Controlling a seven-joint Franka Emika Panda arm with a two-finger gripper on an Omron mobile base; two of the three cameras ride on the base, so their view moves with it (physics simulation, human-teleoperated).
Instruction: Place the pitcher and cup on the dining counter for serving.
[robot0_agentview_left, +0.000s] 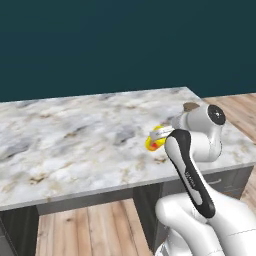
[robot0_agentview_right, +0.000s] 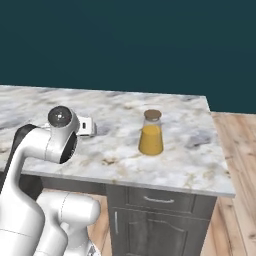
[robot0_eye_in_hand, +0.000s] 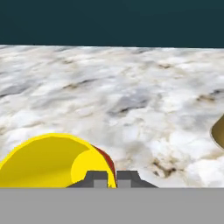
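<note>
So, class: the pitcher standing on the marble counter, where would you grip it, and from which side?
Grip the pitcher at its narrow neck, just under the flat brown lid, coming in level from the side. It stands upright and widens toward the base, probably too broad for the fingers. The counter around it looks free.

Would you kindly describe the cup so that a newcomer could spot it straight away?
Start at the long white marble dining counter with grey and tan veins. Near its front edge, at the robot's claw, sits the cup, a small bright yellow tumbler with a red-orange mark. The pitcher nearby is far bulkier, mustard-coloured, with a brown lid.
</note>
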